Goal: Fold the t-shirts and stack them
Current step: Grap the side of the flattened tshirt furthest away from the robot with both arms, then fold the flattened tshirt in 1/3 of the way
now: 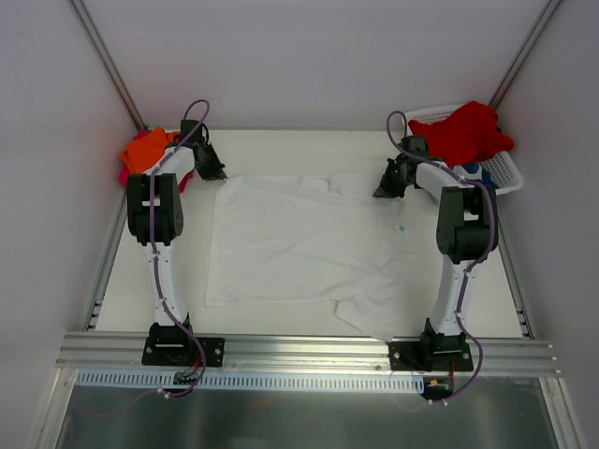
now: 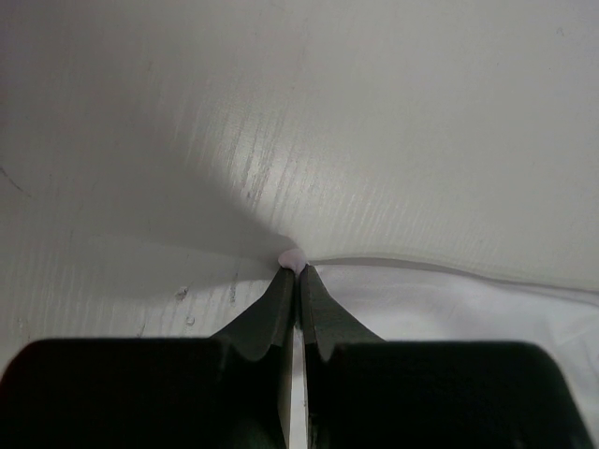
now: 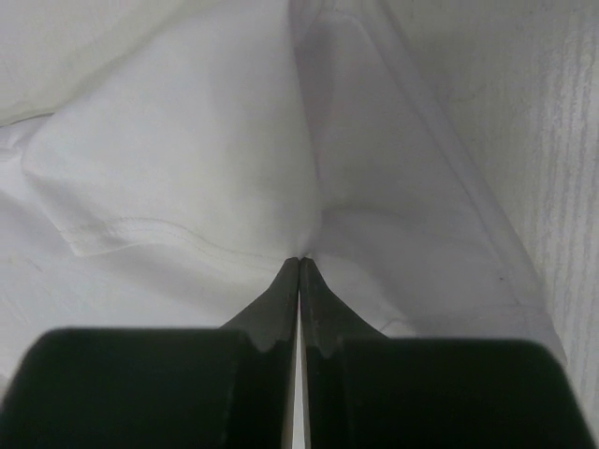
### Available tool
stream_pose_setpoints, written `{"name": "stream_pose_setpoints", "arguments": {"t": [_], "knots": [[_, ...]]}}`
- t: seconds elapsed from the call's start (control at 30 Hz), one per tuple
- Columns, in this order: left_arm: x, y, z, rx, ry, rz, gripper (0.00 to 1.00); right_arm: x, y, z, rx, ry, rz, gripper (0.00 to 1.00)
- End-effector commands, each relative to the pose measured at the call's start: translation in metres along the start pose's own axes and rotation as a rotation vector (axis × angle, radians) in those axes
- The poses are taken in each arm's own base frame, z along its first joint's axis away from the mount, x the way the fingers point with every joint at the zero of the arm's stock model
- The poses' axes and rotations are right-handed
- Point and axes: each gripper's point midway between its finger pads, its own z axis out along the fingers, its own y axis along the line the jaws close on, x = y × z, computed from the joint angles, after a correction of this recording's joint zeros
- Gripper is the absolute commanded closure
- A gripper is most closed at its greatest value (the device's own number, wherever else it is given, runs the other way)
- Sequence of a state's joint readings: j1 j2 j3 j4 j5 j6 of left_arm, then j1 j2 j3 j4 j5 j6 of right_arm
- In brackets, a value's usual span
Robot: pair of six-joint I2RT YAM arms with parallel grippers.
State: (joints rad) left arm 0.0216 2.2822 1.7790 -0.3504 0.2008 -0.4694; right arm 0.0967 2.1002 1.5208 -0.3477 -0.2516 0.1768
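Two hands grip one garment. The table (image 1: 281, 150) carries the white t-shirt (image 1: 299, 243), spread almost flat at its centre, with the near-right sleeve rumpled beside the right arm's base. A red t-shirt (image 1: 468, 131) fills the mesh basket (image 1: 505, 173) at the far right, and an orange t-shirt (image 1: 145, 150) lies heaped at the far-left corner.

The right hand (image 1: 384, 187) is closed on a pucker of cloth at the shirt's far-right edge. How many layers it holds cannot be told from its wrist view. The left hand (image 1: 213, 170) is fully closed on the far-left edge, with only a sliver of fabric between its tips.

Likely faults:
- The thin left pinch may slip free once the cloth is lifted, dropping that edge.
- Unequal holds may skew the fold line.
- The rumpled sleeve may be trapped inside the fold.
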Motion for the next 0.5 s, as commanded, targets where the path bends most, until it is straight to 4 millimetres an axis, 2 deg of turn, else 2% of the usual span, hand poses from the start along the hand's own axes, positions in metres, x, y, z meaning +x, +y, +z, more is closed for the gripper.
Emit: {"name": "stream_pose_setpoints", "arguments": {"t": [0.0, 0.2, 0.47], "knots": [[-0.017, -0.008, -0.035, 0.007, -0.053, 0.025, 1.00, -0.024, 0.022, -0.038, -0.052, -0.098, -0.038, 1.00], [-0.023, -0.015, -0.056, 0.016, -0.089, 0.041, 1.00, -0.030, 0.027, -0.061, -0.048, -0.145, -0.062, 1.00], [-0.032, -0.027, -0.091, 0.035, -0.148, 0.061, 1.00, -0.038, 0.036, -0.101, -0.049, -0.220, -0.091, 1.00]]}}
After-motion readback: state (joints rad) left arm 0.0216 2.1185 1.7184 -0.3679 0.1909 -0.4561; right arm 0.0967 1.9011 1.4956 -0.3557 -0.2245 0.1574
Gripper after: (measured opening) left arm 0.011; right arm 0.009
